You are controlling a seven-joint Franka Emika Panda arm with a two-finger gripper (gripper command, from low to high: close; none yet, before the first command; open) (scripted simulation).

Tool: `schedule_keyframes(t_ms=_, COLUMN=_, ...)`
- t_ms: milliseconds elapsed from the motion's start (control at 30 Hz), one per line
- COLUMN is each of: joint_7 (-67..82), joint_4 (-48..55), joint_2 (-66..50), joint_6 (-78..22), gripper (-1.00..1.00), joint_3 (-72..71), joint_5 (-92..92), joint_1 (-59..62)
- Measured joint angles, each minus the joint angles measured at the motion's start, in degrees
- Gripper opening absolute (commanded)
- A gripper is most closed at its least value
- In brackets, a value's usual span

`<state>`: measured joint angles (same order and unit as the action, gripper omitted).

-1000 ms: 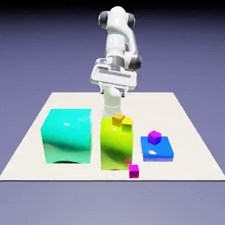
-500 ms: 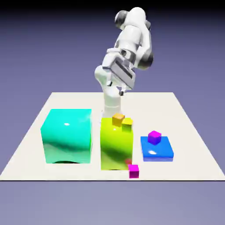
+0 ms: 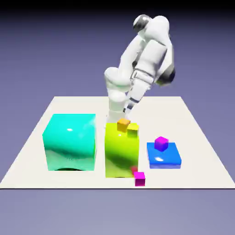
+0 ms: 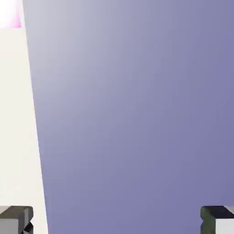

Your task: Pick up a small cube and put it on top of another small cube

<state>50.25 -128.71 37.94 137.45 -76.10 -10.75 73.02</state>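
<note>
The jaws stand wide apart over the far part of the pale, flat table, near twelve o'clock on it in the exterior view. The tiny hot-pink magenta cube sits toward five o'clock, beside the foot of the tall glossy yellow-green block, while the tiny purple-violet cube with a magenta top rests on the low glossy blue block near four o'clock.

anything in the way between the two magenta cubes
Nothing visible stands between the front cube and the rear cube, though the blue slab lifts the rear one. The tall lime block is off to the exterior view's left of that path.
</note>
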Motion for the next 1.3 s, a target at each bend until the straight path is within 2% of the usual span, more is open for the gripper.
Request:
schedule_keyframes(t_ms=1200, joint_7=89.7, joint_4=31.2, joint_2=5.1, joint_6=-35.4, gripper=0.0, joint_3=-73.6, joint_5=-10.4, joint_1=71.3)
schedule_keyframes(t_ms=1300, joint_7=92.3, joint_4=30.4, joint_2=6.3, joint_6=-33.7, gripper=0.0, joint_3=-75.9, joint_5=-11.4, joint_1=72.9)
